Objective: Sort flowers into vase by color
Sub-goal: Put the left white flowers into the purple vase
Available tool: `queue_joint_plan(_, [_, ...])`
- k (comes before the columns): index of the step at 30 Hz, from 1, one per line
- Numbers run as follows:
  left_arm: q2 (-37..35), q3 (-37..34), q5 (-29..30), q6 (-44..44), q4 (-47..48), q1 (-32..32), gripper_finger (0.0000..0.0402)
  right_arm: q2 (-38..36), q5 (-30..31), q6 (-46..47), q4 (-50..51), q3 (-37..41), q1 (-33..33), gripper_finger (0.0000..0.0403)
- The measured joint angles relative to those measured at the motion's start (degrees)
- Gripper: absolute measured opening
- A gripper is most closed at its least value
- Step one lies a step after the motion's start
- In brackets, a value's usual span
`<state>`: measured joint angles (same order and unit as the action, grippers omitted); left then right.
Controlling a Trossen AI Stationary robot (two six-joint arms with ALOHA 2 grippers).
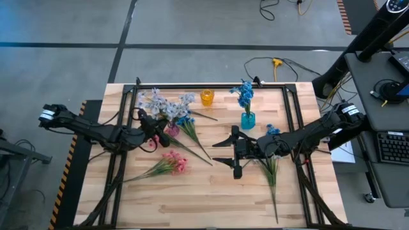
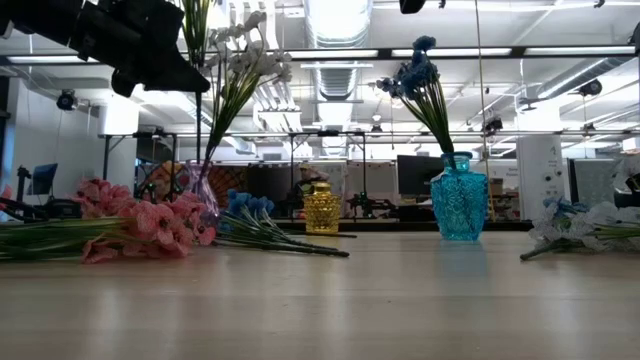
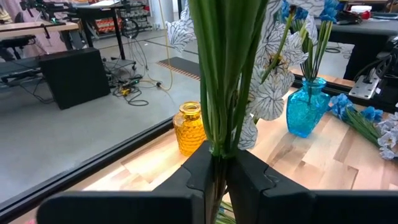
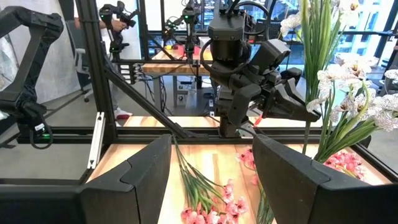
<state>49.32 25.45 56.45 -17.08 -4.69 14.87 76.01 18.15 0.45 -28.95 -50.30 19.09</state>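
My left gripper [image 3: 219, 168] is shut on a bunch of white-lavender flowers [image 1: 165, 102] that stands upright over a pink-tinted vase [image 2: 205, 195] at the table's far left. A blue vase [image 1: 248, 119] at the far right holds blue flowers [image 1: 243, 92]. Between the two stands a small yellow vase [image 1: 206, 97]. Pink flowers [image 1: 171, 163] and blue flowers [image 1: 192, 131] lie flat on the wood. My right gripper [image 1: 218, 151] hovers open near the table's middle, pointing toward the left arm, with nothing between its fingers. My left gripper pinches the bunch's green stems [image 3: 217, 146] between its two fingers, well below the blossoms. The fingers come in about level from the table's left and lie across the stems. The bunch stands upright, and in the low view its lower stems [image 2: 207, 150] run down into the pink-tinted vase.
More blue and white sprigs [image 1: 273, 163] lie on the table under the right arm. A black frame rail [image 1: 211, 86] runs along the table's far edge and sides. The near half of the wooden top [image 1: 211, 204] is mostly bare.
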Motion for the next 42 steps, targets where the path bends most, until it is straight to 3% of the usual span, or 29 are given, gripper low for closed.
queue_joint_plan(15, [-0.1, 0.0, -0.9, -3.4, 3.0, 0.0, 0.0038, 0.0, 0.0, 0.0, 0.0, 0.0, 0.0, 0.0219])
queue_joint_plan(34, [-0.6, 0.0, -5.3, -6.5, 9.0, 0.1, 0.0221, 0.0, 0.0, 0.5, 0.2, 0.0, 0.0, 0.0219])
queue_joint_plan(42, [-0.8, 3.4, -10.7, -8.4, 18.1, 0.1, 0.0253, 0.0, 0.0, 1.1, 0.4, 0.0, 0.0, 0.0219])
